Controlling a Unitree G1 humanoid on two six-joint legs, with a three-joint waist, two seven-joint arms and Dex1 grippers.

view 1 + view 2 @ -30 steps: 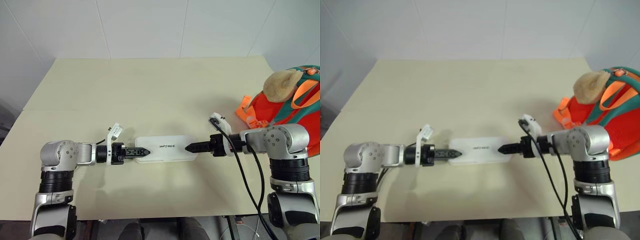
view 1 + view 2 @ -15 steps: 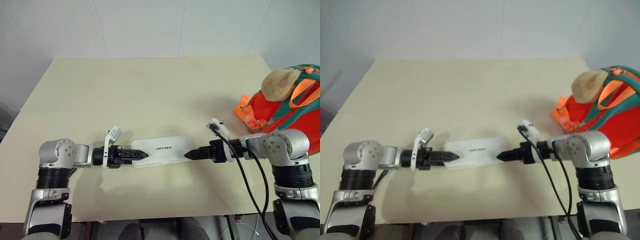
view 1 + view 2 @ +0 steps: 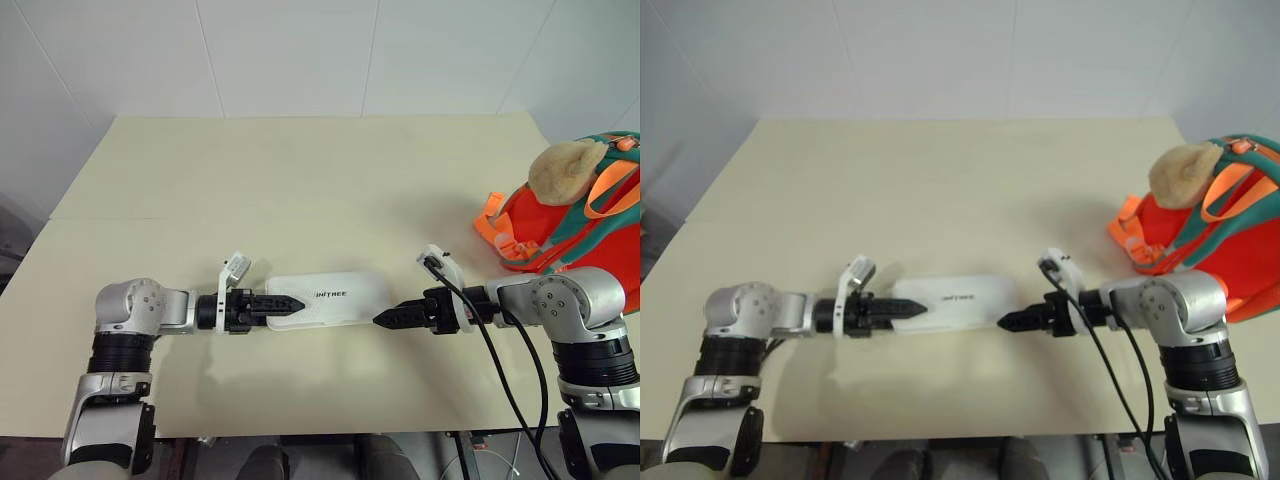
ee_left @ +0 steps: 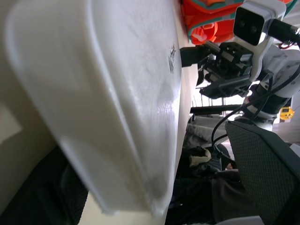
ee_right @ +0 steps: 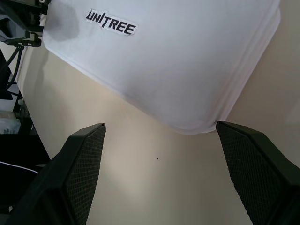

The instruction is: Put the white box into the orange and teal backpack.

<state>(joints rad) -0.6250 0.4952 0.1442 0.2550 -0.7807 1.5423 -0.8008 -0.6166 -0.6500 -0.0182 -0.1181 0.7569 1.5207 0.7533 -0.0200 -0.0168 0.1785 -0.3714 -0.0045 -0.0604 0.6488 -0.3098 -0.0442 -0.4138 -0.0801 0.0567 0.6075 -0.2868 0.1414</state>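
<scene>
- We see the white box [image 3: 328, 298] lying flat on the cream table [image 3: 300, 180], lengthwise between our two arms
- Our left gripper [image 3: 292, 303] is spread open at the box's left end
- Our right gripper [image 3: 384, 319] is open too, just off the right end
- The orange and teal backpack [image 3: 565, 215] sits at the table's right edge

A pale beige table [image 3: 300, 180] stands against a white panelled wall [image 3: 300, 50] with thin vertical seams, evenly lit
</scene>
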